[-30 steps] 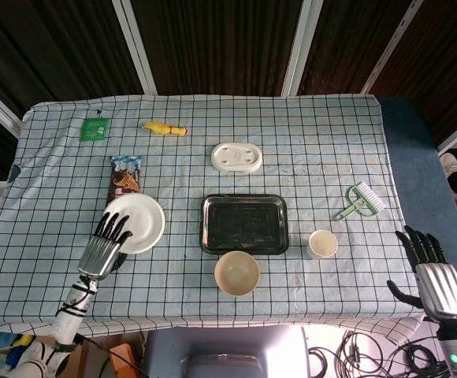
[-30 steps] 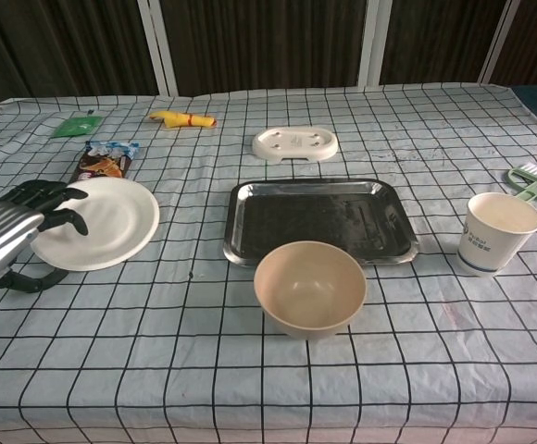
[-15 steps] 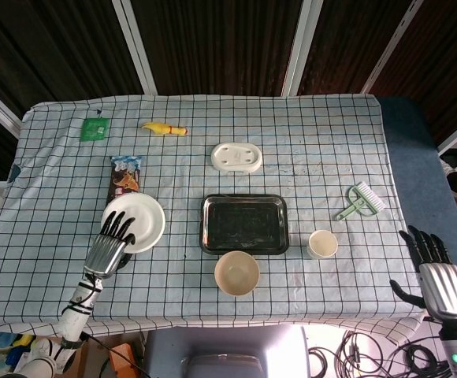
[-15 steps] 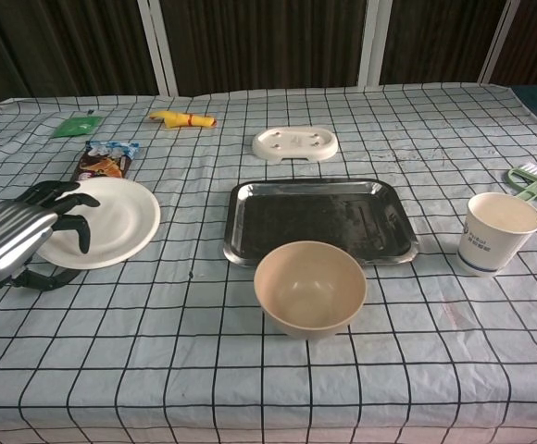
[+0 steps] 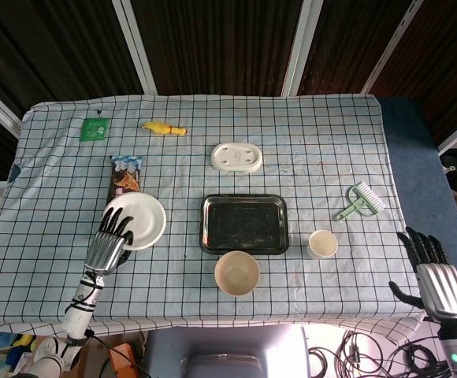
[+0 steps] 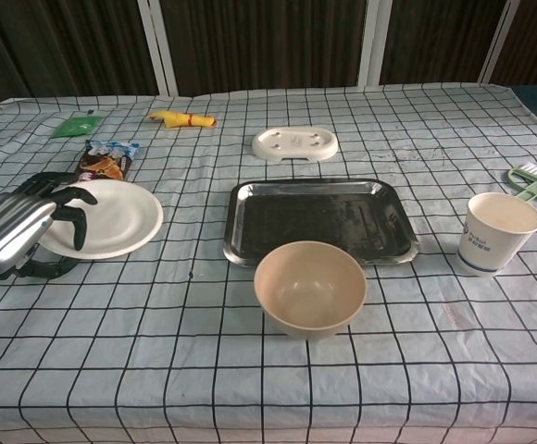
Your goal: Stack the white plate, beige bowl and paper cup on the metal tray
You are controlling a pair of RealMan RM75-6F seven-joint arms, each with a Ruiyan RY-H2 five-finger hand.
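Metal tray (image 5: 244,224) taken as landmark, lying flat near mid-table on the checked cloth (image 5: 55,181), dark inside, nothing on it

White plate (image 5: 141,221) left of the tray, well apart from it. Left hand (image 5: 109,240) at the plate's near-left rim: dark fingers (image 6: 72,205) curled over the edge onto the top face, thumb under the rim in the chest view. Reads as a grip on the plate; whether the plate is off the cloth cannot be told

Beige bowl (image 5: 237,272) just in front of the tray's near edge, upright, mouth up; in the chest view its far rim overlaps the tray edge, contact not certain

Paper cup (image 5: 322,244) right of the tray's near-right corner, upright, apart from it

Right hand (image 5: 433,272) far right of the tray, past the cloth's edge, head view only: fingers straight and spread wide, holding nothing

Behind the tray: white soap dish (image 5: 236,157). Right of the tray, beyond the cup: green brush (image 5: 361,200). Left and behind: snack packet (image 5: 124,175) just past the plate, yellow toy (image 5: 164,128), green sachet (image 5: 95,127) toward the far-left corner
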